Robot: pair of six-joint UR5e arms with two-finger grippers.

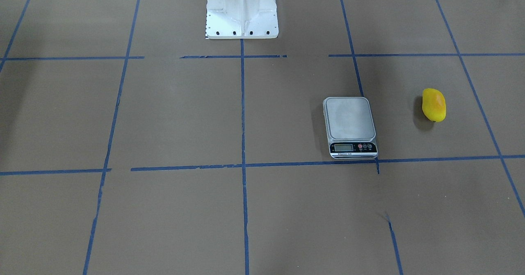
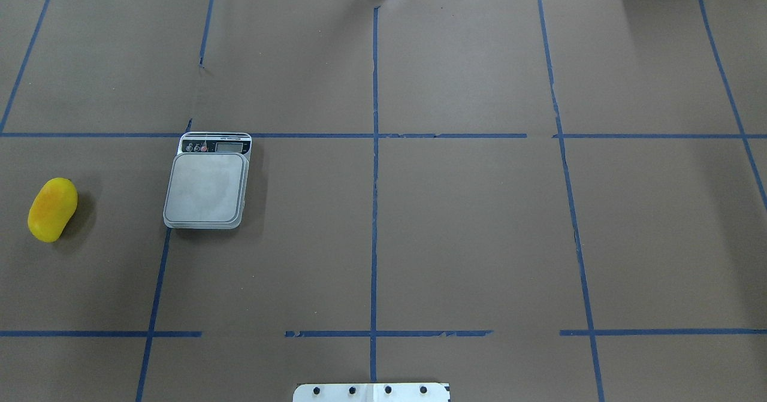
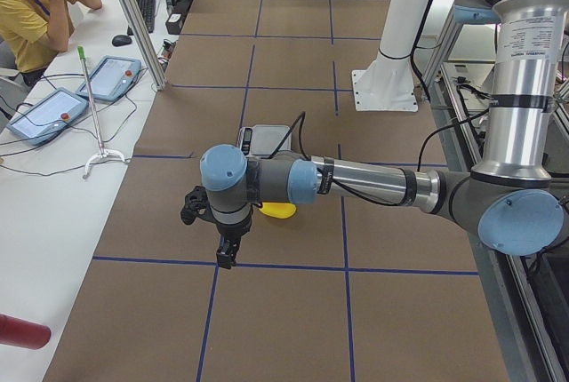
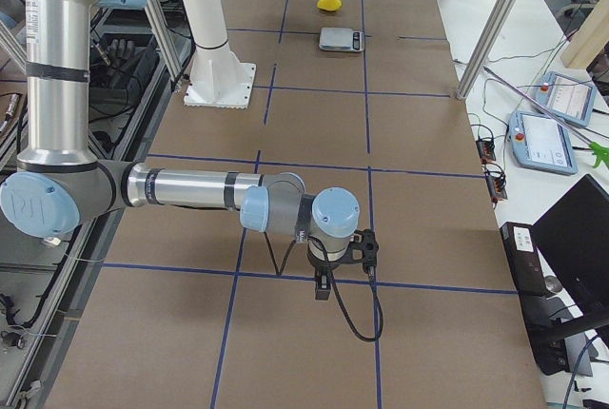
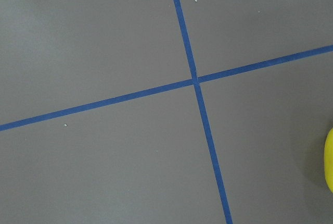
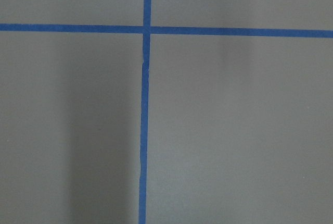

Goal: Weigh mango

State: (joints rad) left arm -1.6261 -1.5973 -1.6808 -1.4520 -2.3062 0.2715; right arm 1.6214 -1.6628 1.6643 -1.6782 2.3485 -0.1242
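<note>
The yellow mango (image 2: 53,209) lies on the brown table, to the left of the scale (image 2: 207,186) in the overhead view, apart from it. It also shows in the front view (image 1: 434,105), right of the scale (image 1: 350,125), whose platform is bare. In the left side view my left gripper (image 3: 228,253) hangs over the table just short of the mango (image 3: 280,210), which the arm partly hides. The mango's edge (image 5: 329,161) shows in the left wrist view. My right gripper (image 4: 324,285) hangs far from the scale (image 4: 341,39). Both grippers are open.
The white robot base (image 1: 242,10) stands at the table's middle edge. Blue tape lines (image 2: 374,150) cross the brown table cover. An operator (image 3: 36,9) sits at a side desk with tablets (image 3: 49,107). A red cylinder (image 3: 20,332) lies on that desk.
</note>
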